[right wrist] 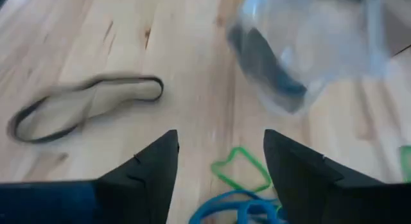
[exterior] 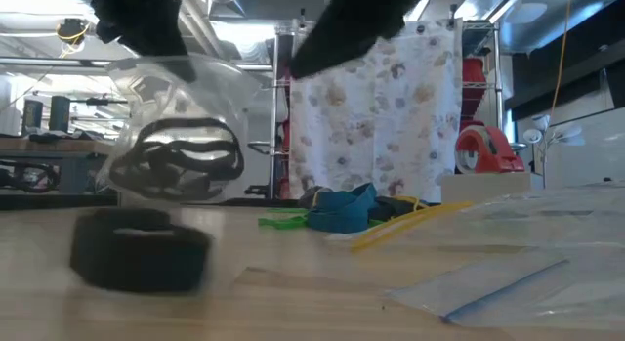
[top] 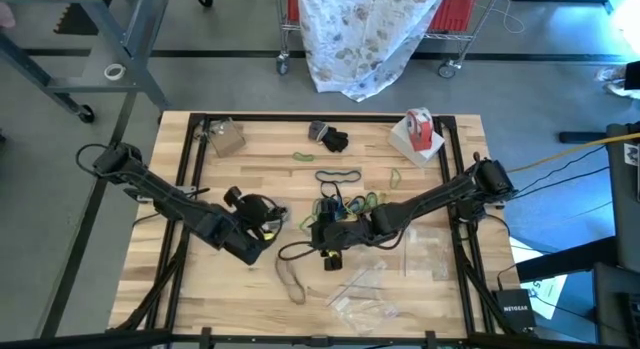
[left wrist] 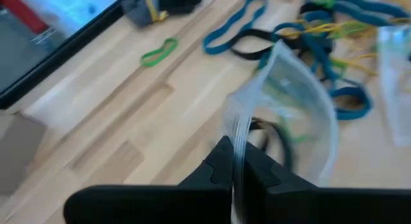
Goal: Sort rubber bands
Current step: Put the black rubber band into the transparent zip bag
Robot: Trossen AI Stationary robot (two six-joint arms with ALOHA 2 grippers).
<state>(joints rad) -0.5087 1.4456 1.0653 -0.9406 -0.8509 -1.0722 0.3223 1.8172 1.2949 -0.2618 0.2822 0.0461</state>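
Pale, matt wooden planks are forming the table (top: 200,289), thin glossy clear plastic is making up the bag (left wrist: 302,115) pinched by the matt black left gripper (left wrist: 236,176), and dull rubber bands (top: 340,201) are lying beside a shiny tape roll (top: 420,129).

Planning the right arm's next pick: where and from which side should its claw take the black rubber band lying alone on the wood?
Probably from straight above, across the middle of the black rubber band. It stands on edge as a long, narrow loop, so the open right claw could straddle both strands crosswise and pinch them together. A claw coming from above would find its walls standing up to catch.
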